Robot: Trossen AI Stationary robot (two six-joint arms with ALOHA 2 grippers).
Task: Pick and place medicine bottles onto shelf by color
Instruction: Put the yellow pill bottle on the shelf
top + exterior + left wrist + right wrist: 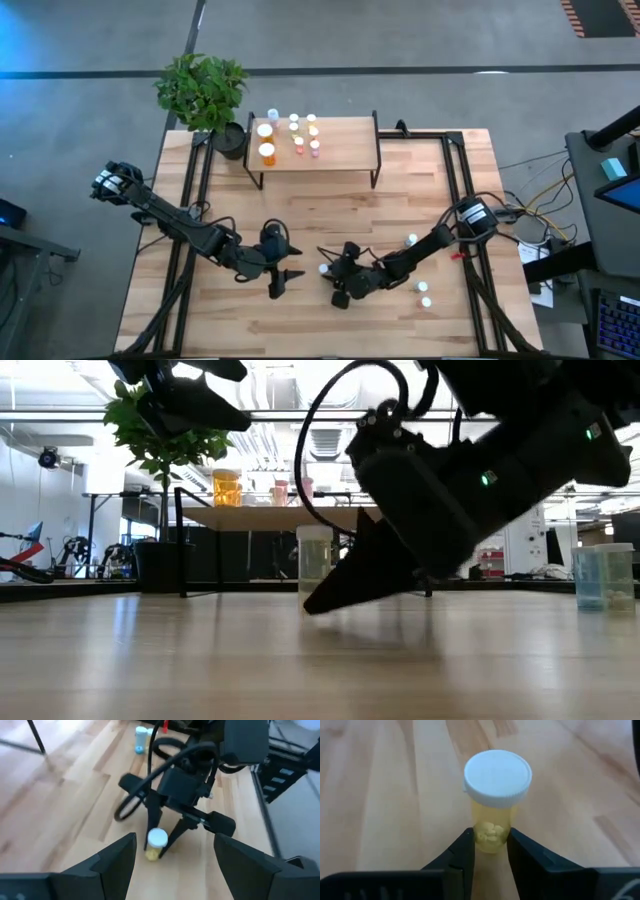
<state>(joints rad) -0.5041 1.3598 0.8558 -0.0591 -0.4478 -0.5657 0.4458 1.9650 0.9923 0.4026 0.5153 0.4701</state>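
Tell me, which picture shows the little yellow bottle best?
The right wrist view: the yellow bottle fills the picture, white cap on, pills inside, with the right gripper pinching its base. The left wrist view shows it small between those fingers. The low view shows it behind the arm. The high view shows only its cap.

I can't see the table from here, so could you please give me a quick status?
Right gripper shut on yellow-green bottle, upright on table. Left gripper open, empty, hovering beside. Nothing in the way.
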